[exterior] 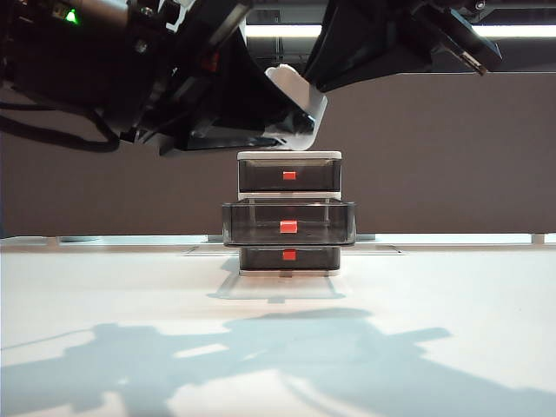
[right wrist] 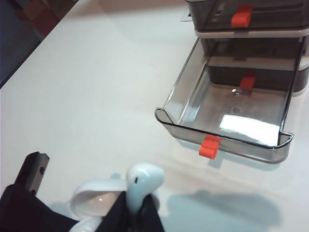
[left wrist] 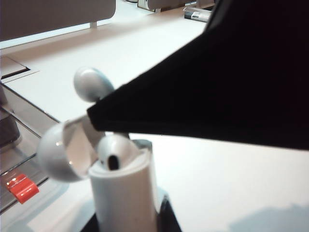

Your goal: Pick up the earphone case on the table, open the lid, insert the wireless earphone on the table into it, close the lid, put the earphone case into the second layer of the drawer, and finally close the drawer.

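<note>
- The earphone case point(left wrist: 123, 193) is held upright up in the air by the left gripper point(left wrist: 130, 222), whose jaws are clamped on its lower body, high above the drawer point(exterior: 288, 213).
- Its lid point(left wrist: 60, 154) is flipped open to one side, with one earbud point(left wrist: 113, 152) already seated in the case.
- A second wireless earphone point(right wrist: 141, 186) is pinched between the nearly shut fingers of the right gripper point(right wrist: 137, 210), right over the open case.
- In the exterior view both arms are bunched together near the top, above the drawer unit.
- The second layer of the drawer point(right wrist: 227, 116) is pulled out and looks empty; its red-orange tab point(right wrist: 210, 146) faces forward.
- The top and bottom drawers are pushed in, all sitting on the white table point(exterior: 104, 287).
</note>
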